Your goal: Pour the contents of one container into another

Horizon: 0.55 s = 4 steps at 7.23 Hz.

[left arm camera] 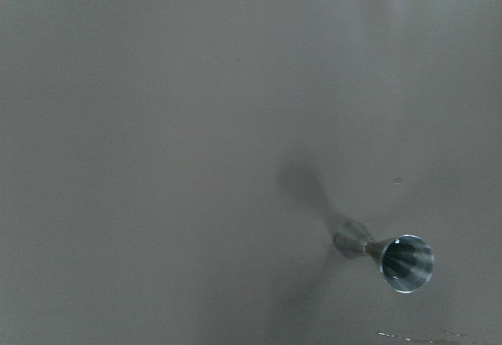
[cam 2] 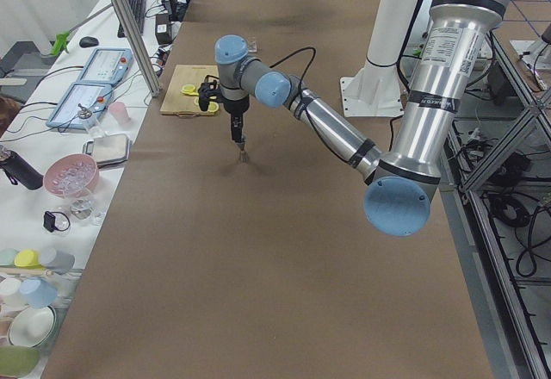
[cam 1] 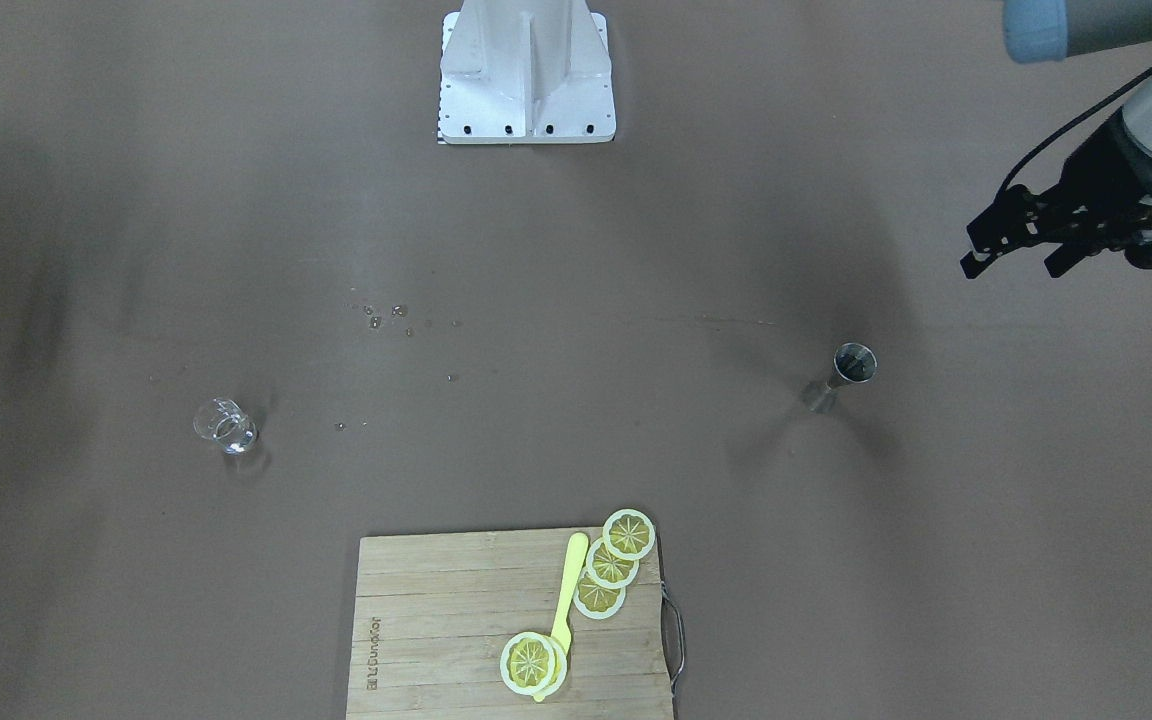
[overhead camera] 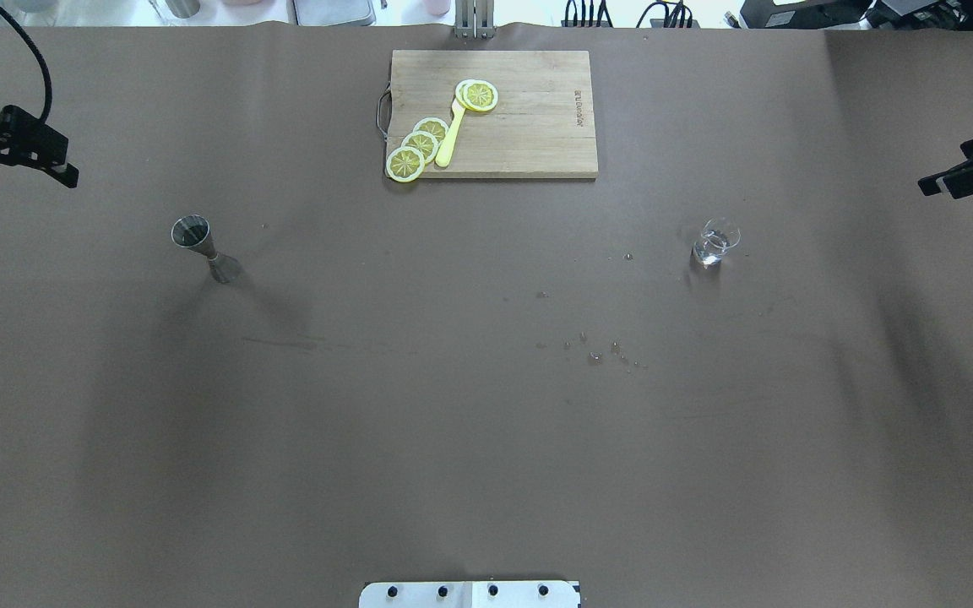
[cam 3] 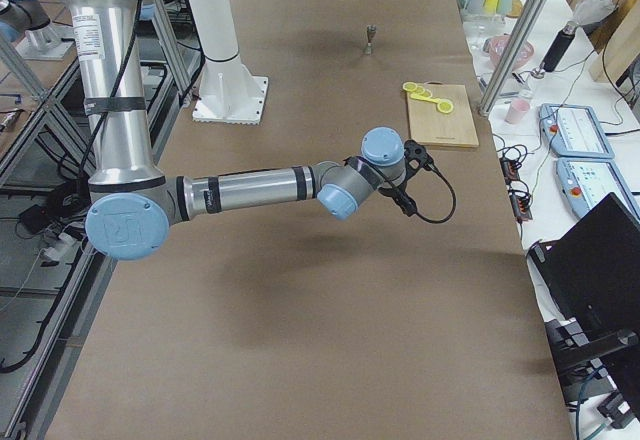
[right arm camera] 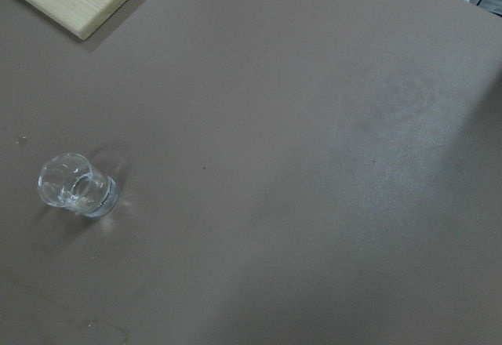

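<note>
The small clear glass cup (overhead camera: 714, 242) stands upright on the brown table, on my right side, with a little clear liquid in it. It also shows in the front view (cam 1: 225, 425) and the right wrist view (right arm camera: 77, 188). The steel jigger (overhead camera: 203, 247) stands upright on my left side, its open rim up (left arm camera: 405, 263) (cam 1: 844, 373). My left gripper (overhead camera: 30, 182) hovers open and empty above the table, off to the outer side of the jigger (cam 1: 1013, 266). At the table's right edge my right gripper (overhead camera: 949, 171) hangs open, well apart from the cup.
A wooden cutting board (overhead camera: 529, 127) at the far middle carries several lemon slices (overhead camera: 419, 145) and a yellow plastic knife (overhead camera: 451, 135). Water droplets (overhead camera: 596, 353) dot the table's middle. The robot's base plate (cam 1: 526, 100) sits at the near edge.
</note>
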Each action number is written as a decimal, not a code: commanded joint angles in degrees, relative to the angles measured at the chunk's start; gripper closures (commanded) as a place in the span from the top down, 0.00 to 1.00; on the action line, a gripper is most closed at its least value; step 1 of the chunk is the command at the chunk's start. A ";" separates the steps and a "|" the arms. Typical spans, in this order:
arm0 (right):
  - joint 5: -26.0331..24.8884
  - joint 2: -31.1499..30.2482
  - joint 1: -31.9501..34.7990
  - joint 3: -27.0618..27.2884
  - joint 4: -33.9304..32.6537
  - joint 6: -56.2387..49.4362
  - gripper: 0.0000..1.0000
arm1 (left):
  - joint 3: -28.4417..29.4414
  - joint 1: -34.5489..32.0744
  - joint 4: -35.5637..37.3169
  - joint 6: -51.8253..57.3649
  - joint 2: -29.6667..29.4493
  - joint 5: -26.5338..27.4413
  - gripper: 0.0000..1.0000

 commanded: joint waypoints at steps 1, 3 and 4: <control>-2.57 0.33 -2.35 -2.32 4.53 0.01 0.99 | -7.12 14.85 -4.94 -17.32 0.08 14.72 0.99; -2.67 0.16 -6.29 -5.37 15.38 0.01 0.99 | -8.02 25.00 -14.96 -29.25 3.22 28.44 0.99; -2.41 0.16 -8.14 -6.70 19.00 -0.08 0.99 | -9.42 29.22 -19.27 -29.28 8.12 35.83 0.99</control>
